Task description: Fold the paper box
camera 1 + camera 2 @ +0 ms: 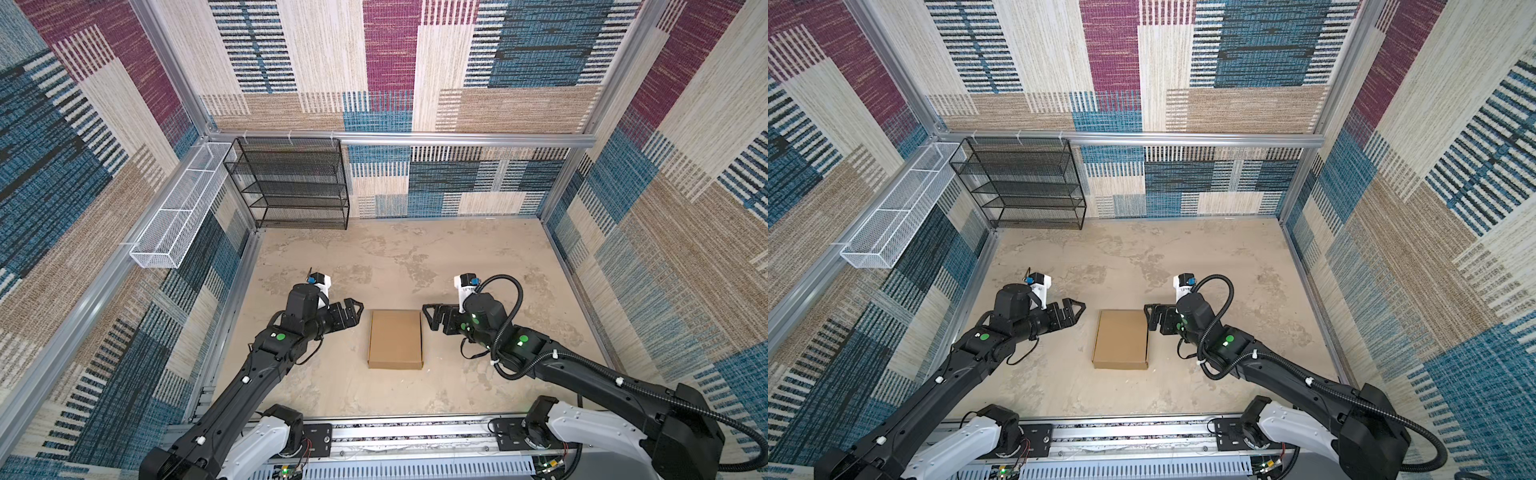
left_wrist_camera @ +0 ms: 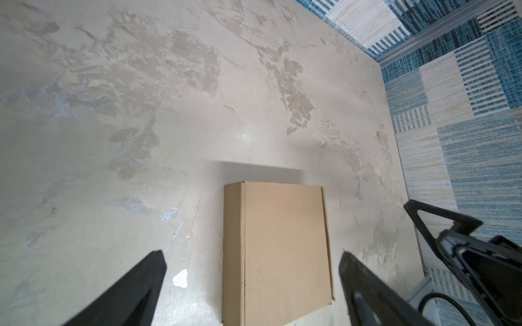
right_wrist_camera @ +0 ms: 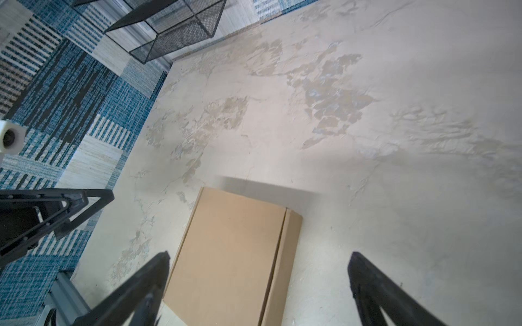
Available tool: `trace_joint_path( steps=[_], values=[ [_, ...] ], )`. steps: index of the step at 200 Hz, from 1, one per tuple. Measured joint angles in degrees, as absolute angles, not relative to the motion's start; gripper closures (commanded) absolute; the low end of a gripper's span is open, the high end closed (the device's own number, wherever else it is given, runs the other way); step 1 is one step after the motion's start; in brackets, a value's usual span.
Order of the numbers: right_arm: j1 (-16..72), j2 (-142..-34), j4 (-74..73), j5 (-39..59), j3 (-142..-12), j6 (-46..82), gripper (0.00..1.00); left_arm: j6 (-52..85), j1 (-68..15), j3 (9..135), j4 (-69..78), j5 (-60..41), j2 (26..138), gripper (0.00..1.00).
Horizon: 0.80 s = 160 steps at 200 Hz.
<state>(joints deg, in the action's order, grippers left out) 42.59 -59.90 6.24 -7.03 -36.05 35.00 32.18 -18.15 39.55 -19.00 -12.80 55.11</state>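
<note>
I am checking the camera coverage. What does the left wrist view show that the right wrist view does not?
Only the left wrist view: a small white mark on the table. Only the right wrist view: the black mesh rack. Both: the paper box, closed on the table, and the left gripper and right gripper, open, holding nothing.

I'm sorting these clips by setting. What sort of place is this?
Probably a purpose-built robot test cell: patterned walls on an aluminium frame, arms mounted on a base rail, one paper box on the tabletop.
</note>
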Motion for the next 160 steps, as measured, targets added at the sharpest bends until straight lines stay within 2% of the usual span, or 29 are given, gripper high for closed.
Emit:
trace_joint_path(
  steps=[92, 160],
  values=[
    [32.29, -58.11, 3.51, -6.39, -34.2, 30.76, 0.01, 27.29, -6.57, 38.83, -18.06, -3.97, 56.86, 0.01],
    [28.12, -56.4, 1.48, -8.16, -32.99, 26.98, 0.0, 25.89, -2.17, 32.88, -10.94, 8.05, 54.7, 0.01]
  ],
)
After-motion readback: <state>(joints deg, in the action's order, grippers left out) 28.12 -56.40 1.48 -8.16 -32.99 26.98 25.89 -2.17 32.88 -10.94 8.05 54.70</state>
